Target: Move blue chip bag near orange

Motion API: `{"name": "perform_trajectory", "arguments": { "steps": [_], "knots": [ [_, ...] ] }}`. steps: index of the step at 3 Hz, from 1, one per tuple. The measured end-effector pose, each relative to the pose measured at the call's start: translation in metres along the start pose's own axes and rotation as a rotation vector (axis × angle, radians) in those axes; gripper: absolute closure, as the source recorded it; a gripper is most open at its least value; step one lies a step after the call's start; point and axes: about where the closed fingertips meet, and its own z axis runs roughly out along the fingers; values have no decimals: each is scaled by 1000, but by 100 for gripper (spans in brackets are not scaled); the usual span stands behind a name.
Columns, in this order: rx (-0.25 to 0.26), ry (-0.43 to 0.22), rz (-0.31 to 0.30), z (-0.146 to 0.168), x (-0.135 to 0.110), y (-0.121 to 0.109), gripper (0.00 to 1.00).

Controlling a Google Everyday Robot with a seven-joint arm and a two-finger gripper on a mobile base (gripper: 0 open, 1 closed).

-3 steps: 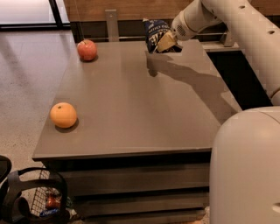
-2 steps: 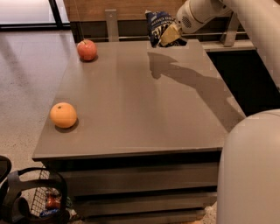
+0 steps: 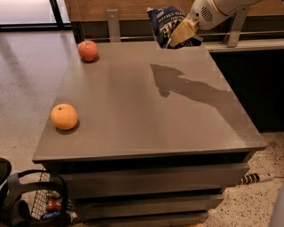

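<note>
Camera view has the gripper (image 3: 179, 33) holding the blue chip bag (image 3: 160, 20) up above the table's (image 3: 146, 124) far edge, mid-carry, so next it needs swinging over beside the orange (image 3: 64, 116).

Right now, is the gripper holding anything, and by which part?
Yes. The gripper, high over the far edge of the table, is shut on the blue chip bag, gripping its lower right part.

The pincer (image 3: 174, 39), above the desk's (image 3: 146, 111) far edge, shows one flat, wedge-shaped finger (image 3: 183, 32) in pale tan. The wrist housing (image 3: 211, 9) behind it is smooth, rounded, glossy white, with a round patch of small dark holes. A pale sliver of body (image 3: 279, 208) shows beyond the desk's near right corner.
</note>
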Motion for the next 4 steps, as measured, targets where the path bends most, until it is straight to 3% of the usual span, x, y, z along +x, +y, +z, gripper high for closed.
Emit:
{"name": "perform_trajectory", "arguments": {
  "steps": [2,4],
  "knots": [
    [-100,3,26,-20,18,76,100],
    [-184,-16,42,-7,36,165,100]
  ]
}}
